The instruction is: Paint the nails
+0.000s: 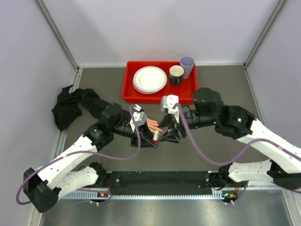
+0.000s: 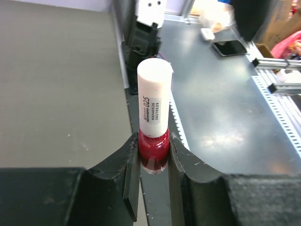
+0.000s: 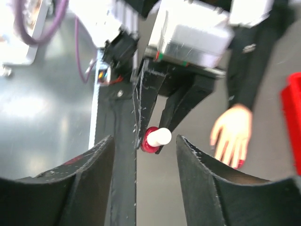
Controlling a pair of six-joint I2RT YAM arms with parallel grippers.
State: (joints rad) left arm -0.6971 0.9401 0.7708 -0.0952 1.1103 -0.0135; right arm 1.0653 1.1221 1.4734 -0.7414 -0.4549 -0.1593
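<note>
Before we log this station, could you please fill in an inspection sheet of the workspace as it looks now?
Surface: grey table, no spills seen.
Job's things: mannequin hand lying on it; red polish bottle, capped.
Clutter: black cloth; red tray holding plates and dark cup; lilac cup at its corner.
Grippers: left claw shut on the bottle; right claw open, empty.
Cables: purple cables looping over the table.
Surroundings: pale walls.

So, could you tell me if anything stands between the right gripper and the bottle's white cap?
Nothing visible does: the right gripper is open, the white cap straight ahead. The left gripper clamps the bottle below the cap.
</note>
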